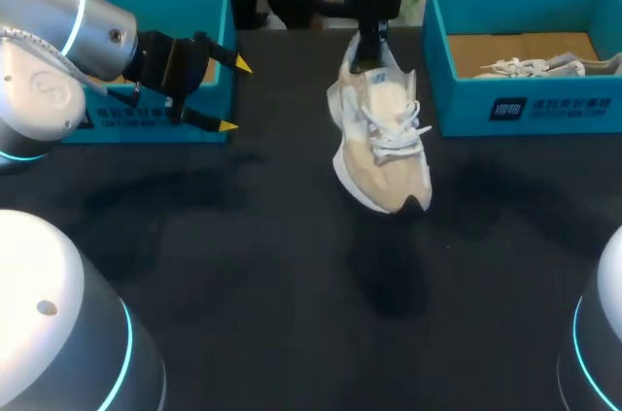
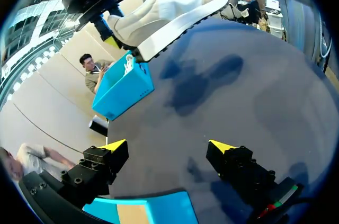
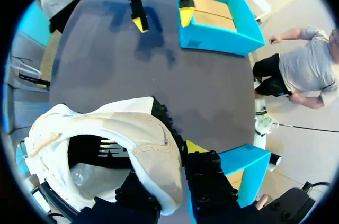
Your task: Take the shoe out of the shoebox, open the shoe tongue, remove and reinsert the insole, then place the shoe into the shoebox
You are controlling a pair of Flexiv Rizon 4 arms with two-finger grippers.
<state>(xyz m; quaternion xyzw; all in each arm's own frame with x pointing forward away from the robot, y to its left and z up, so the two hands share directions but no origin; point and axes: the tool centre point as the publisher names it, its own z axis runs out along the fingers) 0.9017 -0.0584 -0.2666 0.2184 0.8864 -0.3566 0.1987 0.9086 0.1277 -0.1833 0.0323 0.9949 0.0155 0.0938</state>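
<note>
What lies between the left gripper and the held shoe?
Nothing. In the head view only bare black table lies between the open left gripper and the shoe.

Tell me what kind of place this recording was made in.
Probably a robot lab bench for shoe-handling trials: a dark table, a teal left shoebox and right shoebox at its far side, and the right gripper holding a beige sneaker by its heel above the table.

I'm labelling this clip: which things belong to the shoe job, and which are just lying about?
Job: shoe, held by the right gripper; open left gripper; empty-looking shoebox beside it.
Lying about: second shoe, inside the other shoebox.
</note>
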